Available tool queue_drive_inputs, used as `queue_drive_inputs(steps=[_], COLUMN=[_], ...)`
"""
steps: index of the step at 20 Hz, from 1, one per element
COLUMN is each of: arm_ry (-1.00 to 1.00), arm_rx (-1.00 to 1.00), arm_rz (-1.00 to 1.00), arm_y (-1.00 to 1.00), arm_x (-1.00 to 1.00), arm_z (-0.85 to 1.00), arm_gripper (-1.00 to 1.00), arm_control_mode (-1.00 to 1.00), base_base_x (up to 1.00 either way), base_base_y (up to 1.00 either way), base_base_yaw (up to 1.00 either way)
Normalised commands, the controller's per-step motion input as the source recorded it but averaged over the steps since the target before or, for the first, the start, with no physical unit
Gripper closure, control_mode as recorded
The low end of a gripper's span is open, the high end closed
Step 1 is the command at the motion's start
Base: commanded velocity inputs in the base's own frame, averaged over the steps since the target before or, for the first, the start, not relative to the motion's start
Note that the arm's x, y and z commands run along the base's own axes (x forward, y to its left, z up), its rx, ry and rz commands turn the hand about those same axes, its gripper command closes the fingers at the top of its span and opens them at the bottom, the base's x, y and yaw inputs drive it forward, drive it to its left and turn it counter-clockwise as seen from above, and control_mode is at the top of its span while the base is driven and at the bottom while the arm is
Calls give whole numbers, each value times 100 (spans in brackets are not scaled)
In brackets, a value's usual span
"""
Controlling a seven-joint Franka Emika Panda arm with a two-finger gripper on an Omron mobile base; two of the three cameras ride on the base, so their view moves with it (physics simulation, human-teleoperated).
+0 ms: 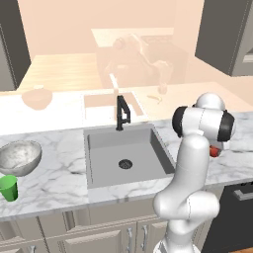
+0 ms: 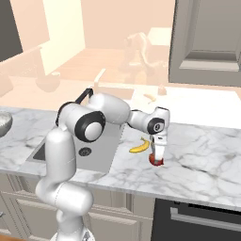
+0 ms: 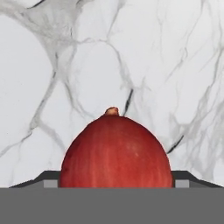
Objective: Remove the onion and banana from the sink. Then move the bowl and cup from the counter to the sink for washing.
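Note:
The red onion [image 2: 156,162] sits low over the white marble counter [image 2: 202,155], right of the sink [image 2: 101,151]. My gripper [image 2: 156,160] points straight down and is shut on it. In the hand view the onion [image 3: 116,151] spans the whole gap between my fingertips [image 3: 50,179]. A sliver of the onion [image 1: 214,151] peeks out behind my arm. The yellow banana [image 2: 140,147] lies on the counter just left of the onion. The grey sink [image 1: 106,148] holds nothing but its drain. At the far left, the speckled bowl [image 1: 20,157] and green cup [image 1: 8,188] stand on the counter.
A black faucet [image 1: 121,112] rises at the back of the sink. A dark appliance front [image 2: 197,216] sits below the counter under my gripper. My own arm crosses above the sink's right side. Marble stretches bare to the right of the onion.

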Motion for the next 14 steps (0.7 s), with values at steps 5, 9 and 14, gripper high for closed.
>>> queue_drive_inputs(steps=[5,9,14], arm_ry=[0,0,0], arm_rx=[3,5,5], arm_rz=[0,0,0], arm_y=[-4,-3,0], arm_x=[-8,-10,-8], arm_z=[0,5,8], arm_gripper=[-100,-100,-100], arm_control_mode=[-100,-100,-100], base_base_x=[0,0,0], base_base_y=[0,0,0], base_base_yaw=[0,0,0])
